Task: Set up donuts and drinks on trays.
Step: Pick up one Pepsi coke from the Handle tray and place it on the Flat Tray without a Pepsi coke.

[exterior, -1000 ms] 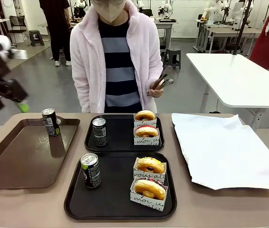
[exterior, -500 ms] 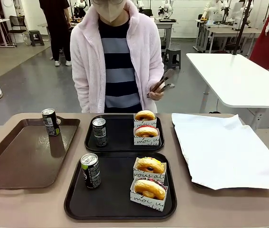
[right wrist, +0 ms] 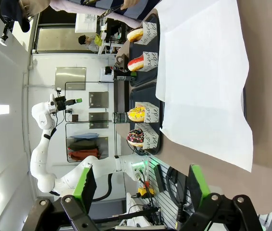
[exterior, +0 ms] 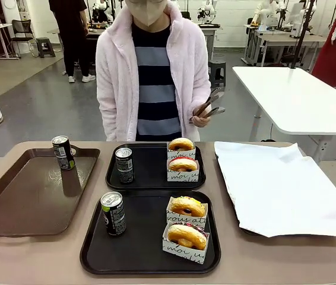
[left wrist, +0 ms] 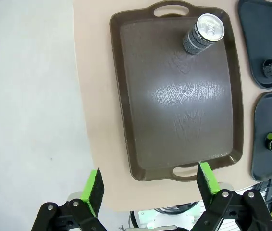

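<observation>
Tan laminate covers the counter (exterior: 49, 255), which carries four trays. At its centre lie two black square plastic trays: the near tray (exterior: 147, 261) holds a slim dark drink can (exterior: 113, 213) at its 9 o'clock side and two ring donuts in white lettered paper sleeves (exterior: 187, 228) at 3 o'clock; the far tray (exterior: 150, 178) repeats this with another dark can (exterior: 124, 165) and two more sleeved donuts (exterior: 183, 160). At the counter's 9 o'clock a larger brown rectangular tray (exterior: 31, 202) bears a third can (exterior: 63, 152) in its far corner. At 3 o'clock a sheet of white paper (exterior: 281, 184) covers a tray.

Across the counter stands a person in a pink fleece jacket (exterior: 186, 65), one hand (exterior: 201, 120) holding tongs. Behind lie grey floor, a white table (exterior: 298, 98) and stools.

The left tool (left wrist: 149, 186) hangs wide open above the brown tray's edge, holding nothing. The right tool (right wrist: 138, 186) is likewise spread wide and empty, beside the paper-covered tray.
</observation>
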Action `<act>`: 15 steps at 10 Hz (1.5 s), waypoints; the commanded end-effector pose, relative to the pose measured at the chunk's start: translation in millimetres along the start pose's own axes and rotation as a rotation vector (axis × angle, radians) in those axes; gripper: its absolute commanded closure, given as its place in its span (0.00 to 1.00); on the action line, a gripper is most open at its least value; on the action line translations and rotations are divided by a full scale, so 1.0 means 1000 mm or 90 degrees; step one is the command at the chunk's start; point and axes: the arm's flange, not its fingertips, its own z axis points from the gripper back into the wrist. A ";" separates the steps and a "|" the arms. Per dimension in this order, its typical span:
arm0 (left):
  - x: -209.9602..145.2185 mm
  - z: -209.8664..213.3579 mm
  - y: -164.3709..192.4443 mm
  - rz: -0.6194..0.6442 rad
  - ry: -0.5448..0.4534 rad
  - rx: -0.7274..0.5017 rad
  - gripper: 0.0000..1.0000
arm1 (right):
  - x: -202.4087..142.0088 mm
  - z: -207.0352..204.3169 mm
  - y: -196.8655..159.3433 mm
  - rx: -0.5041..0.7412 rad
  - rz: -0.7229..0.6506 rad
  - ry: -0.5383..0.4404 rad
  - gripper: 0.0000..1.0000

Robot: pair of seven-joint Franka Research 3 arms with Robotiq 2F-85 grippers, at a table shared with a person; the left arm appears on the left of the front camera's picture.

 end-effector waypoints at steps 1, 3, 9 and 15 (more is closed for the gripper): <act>-0.004 -0.001 -0.002 -0.005 0.000 -0.007 0.00 | -0.002 0.001 0.000 0.003 -0.002 0.006 0.00; 0.016 -0.002 0.017 0.016 0.104 -0.130 0.00 | -0.002 0.001 0.000 0.003 -0.002 0.006 0.00; 0.018 -0.058 0.160 0.065 0.199 -0.660 0.00 | -0.002 0.001 0.000 0.003 -0.002 0.006 0.00; -0.022 -0.108 0.231 0.194 0.049 -0.692 0.00 | -0.002 0.001 0.000 0.003 -0.002 0.006 0.00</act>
